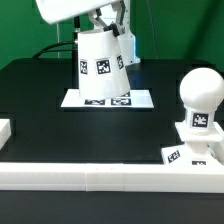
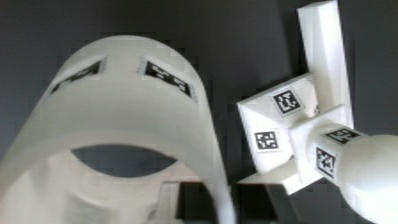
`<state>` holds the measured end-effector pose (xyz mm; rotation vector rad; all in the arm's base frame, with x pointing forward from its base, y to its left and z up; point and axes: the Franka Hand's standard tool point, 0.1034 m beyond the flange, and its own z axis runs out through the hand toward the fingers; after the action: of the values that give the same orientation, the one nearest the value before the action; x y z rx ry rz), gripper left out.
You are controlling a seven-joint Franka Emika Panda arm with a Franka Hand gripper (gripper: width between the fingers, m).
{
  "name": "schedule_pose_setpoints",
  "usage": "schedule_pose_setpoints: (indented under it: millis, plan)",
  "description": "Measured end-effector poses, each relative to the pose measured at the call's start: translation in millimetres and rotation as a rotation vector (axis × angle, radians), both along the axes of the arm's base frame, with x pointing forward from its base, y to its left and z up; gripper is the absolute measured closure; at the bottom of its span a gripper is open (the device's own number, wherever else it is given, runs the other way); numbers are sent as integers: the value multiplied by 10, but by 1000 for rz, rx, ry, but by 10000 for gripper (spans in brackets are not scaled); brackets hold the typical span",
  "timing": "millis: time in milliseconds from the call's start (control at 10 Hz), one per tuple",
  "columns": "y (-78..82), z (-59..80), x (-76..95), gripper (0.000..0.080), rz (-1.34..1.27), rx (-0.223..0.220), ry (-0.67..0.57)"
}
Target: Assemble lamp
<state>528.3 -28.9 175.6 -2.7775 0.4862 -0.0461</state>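
Gripper [image 1: 118, 35] pinching hollow, empty shade [image 1: 98, 66] above marker board [image 1: 140, 98]; bulb [image 1: 202, 95] upright on base [image 1: 185, 152].

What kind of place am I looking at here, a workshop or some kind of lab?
Probably a robotics lab test bench: a black table with a white rail, a tagged marker board, and a gripper over a tagged lamp shade.

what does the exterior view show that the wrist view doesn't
Only the exterior view shows the marker board under the raised shade. Only the wrist view shows the shade's dark hollow opening, seen along its length. Both show the shade, and the bulb standing on the base. The tool itself is visible in the exterior view.
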Motion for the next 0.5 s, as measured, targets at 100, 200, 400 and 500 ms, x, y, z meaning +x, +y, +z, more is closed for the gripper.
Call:
schedule_pose_setpoints:
  millis: [100, 200, 400, 500]
  plan:
    - [1, -3, -1, 755, 0, 0, 1]
    - [40, 24, 10, 755, -18, 3, 9]
    - [393, 317, 158, 755, -32, 19, -5]
    - [531, 412, 230, 755, -57, 28, -4]
